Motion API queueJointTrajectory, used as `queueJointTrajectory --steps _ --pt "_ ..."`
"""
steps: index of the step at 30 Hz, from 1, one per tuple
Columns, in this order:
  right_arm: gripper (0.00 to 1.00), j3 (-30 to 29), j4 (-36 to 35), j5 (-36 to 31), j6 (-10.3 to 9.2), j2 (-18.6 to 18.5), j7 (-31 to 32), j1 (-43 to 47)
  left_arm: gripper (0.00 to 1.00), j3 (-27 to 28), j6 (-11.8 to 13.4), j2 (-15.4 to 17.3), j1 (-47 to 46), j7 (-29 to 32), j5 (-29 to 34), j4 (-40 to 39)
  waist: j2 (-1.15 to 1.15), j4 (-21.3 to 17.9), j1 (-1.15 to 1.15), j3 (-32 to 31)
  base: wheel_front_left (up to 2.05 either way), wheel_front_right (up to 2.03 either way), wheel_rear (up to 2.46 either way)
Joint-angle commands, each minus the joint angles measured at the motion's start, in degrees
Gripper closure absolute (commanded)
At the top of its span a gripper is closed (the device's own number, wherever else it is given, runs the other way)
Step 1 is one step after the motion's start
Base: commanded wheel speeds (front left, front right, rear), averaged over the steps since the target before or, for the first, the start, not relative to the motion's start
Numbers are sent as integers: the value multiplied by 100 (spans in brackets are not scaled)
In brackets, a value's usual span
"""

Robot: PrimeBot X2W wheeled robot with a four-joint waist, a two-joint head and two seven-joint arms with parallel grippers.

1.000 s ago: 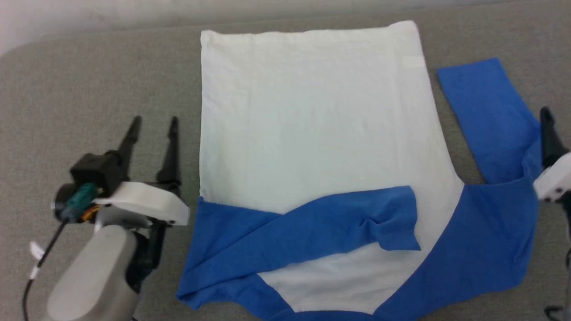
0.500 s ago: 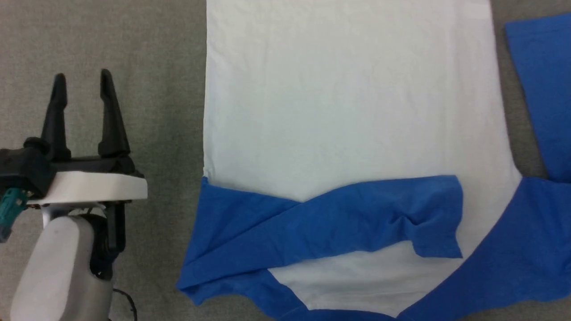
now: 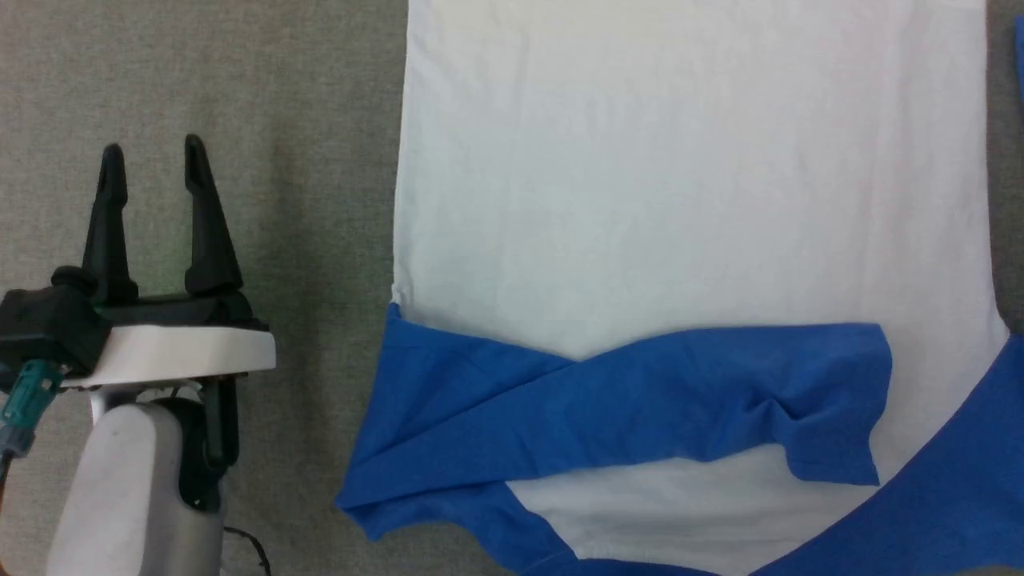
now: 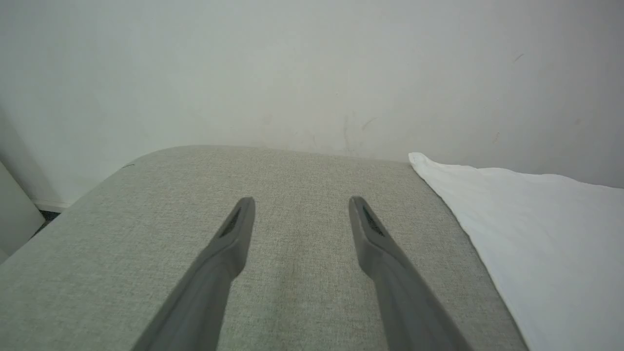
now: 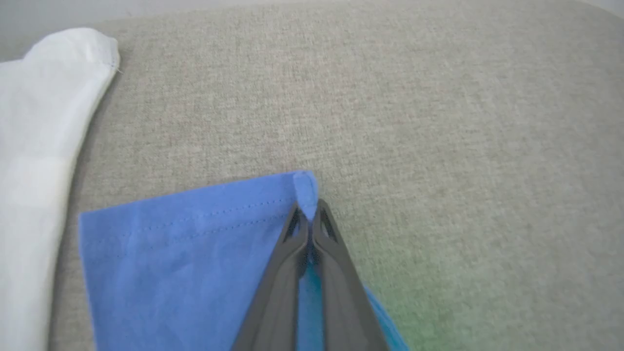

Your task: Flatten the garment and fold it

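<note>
Grey surface (image 3: 280,80): woven fabric under everything I can see. Its far edge curves off toward the wall in my left wrist feed.
Wall (image 4: 312,73): pale and plain, with a few faint scuffs, standing behind the surface.
Shirt (image 3: 688,184): lies flat on the surface across the middle and right of my head feed. The white body is spread smooth and runs out of the top edge. The blue shoulders are nearest me, at the bottom.
Folded sleeve (image 3: 640,400): blue, laid across the white body from the shirt's left edge toward the right. It is rumpled near its cuff (a crease or two), and the cuff end rests on the white.
Other sleeve (image 5: 195,243): blue, flat on the surface off the shirt's right side. A strip of bare surface separates it from the white hem corner (image 5: 39,122).
Left gripper (image 3: 154,148): over bare surface near the shirt's left edge, apart from it. The fingers (image 4: 229,253) are spread wide with nothing between them.
Right gripper (image 5: 308,207): fingers pressed together on the far corner of the other sleeve's cuff, pinching it. A small nub of blue pokes past the tips.
Cable (image 3: 240,548): thin and dark, beside my left forearm.
</note>
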Motion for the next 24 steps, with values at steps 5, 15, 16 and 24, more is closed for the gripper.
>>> queueJointTrajectory --steps 5,15,16,24 --pt "100 -193 -367 3 -6 58 -394 545 0 90 -153 -145 175 -32 130 158 0 -84 0 -467 0 0 0" --pt "100 -549 -2126 324 -6 363 -1124 1915 0 225 -359 -232 636 -32 185 616 0 -307 0 -1633 0 0 0" --pt "100 -565 -2385 331 -6 409 -1122 2086 0 208 -348 -255 706 -32 207 621 0 -328 0 -1736 0 0 0" --pt "100 -415 -4283 457 -6 777 -830 3097 0 182 -298 -261 1112 3 207 638 0 -449 0 -2349 0 0 0"
